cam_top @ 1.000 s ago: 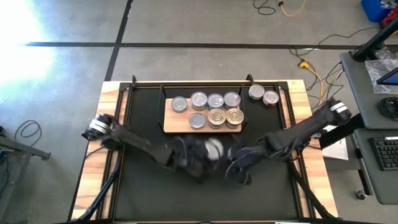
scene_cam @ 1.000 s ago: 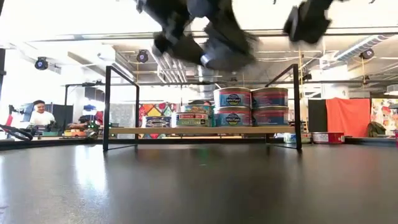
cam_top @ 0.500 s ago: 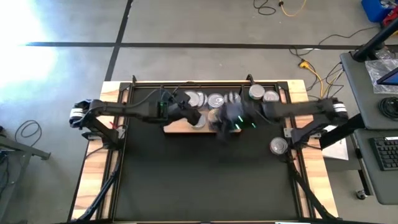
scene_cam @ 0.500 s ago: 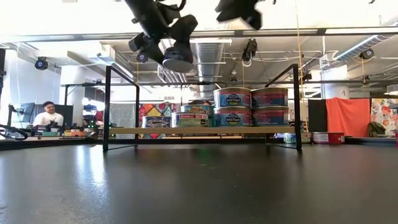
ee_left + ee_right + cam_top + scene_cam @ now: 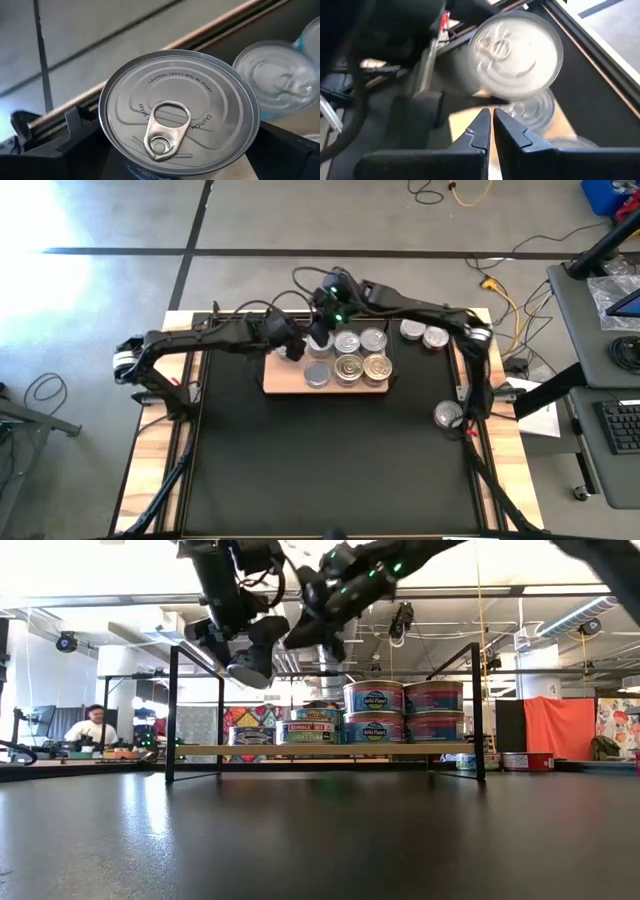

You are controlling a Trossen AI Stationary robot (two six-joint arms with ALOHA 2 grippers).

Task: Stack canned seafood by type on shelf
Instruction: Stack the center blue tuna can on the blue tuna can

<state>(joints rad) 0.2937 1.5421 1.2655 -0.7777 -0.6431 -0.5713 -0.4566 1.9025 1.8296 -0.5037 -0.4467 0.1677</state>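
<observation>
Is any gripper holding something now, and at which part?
The left gripper holds a can by its sides, above the left end of the shelf. The right gripper is shut and holds nothing.

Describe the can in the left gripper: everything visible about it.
The can is a short round metal tin with a shiny silver lid, embossed rings, a pull tab and a stamped sharp-edge caution. The left gripper holds it by the sides, lid facing the wrist camera, lifted above the left end of the shelf, near another silver-topped can.
</observation>
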